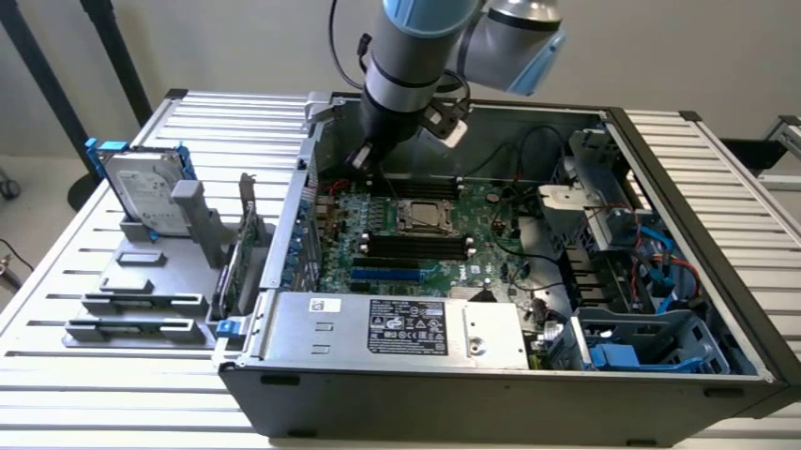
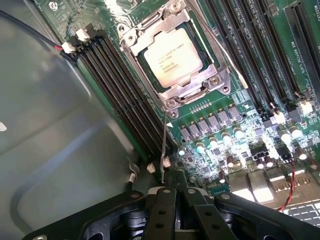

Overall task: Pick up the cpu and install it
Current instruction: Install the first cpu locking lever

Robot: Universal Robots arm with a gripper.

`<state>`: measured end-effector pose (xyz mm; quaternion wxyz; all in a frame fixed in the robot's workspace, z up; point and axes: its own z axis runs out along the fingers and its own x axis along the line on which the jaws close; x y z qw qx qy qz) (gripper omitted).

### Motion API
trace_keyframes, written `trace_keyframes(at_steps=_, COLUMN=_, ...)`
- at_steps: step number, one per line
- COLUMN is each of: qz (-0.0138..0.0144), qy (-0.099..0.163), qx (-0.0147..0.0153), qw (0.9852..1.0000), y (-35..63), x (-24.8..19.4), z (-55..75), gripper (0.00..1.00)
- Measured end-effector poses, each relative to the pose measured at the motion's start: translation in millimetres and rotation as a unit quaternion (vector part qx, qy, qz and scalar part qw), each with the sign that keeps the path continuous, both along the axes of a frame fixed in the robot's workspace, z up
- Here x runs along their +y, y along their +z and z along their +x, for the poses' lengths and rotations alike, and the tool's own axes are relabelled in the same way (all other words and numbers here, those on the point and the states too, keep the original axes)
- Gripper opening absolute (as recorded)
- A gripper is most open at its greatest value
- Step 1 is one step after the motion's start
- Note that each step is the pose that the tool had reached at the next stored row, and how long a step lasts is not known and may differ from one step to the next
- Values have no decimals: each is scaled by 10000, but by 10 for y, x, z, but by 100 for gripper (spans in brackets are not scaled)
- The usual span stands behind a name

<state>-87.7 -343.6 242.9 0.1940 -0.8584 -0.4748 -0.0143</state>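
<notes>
Your black gripper [image 2: 168,192]: fingers pressed together, no chip between them. Thin silver wire lever [image 2: 164,145]: runs from the metal socket frame [image 2: 197,89] to your fingertips. Square silver-topped cpu [image 2: 172,57]: seated flat inside the socket frame. Long black memory slots [image 2: 120,95]: just beside the socket frame.

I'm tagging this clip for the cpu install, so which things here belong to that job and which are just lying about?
Job in hand:
- cpu, seated inside the socket frame
- thin latch lever
- gripper, shut, close to the lever

Lying about:
- hard drive on the rack outside the case
- power supply
- memory slots
</notes>
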Motion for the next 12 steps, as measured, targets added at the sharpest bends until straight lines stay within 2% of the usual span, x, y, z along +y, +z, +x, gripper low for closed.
trace_keyframes(at_steps=12, qz=2, qy=-424, qx=-8, qw=9991, y=1, x=2, z=-117, gripper=11)
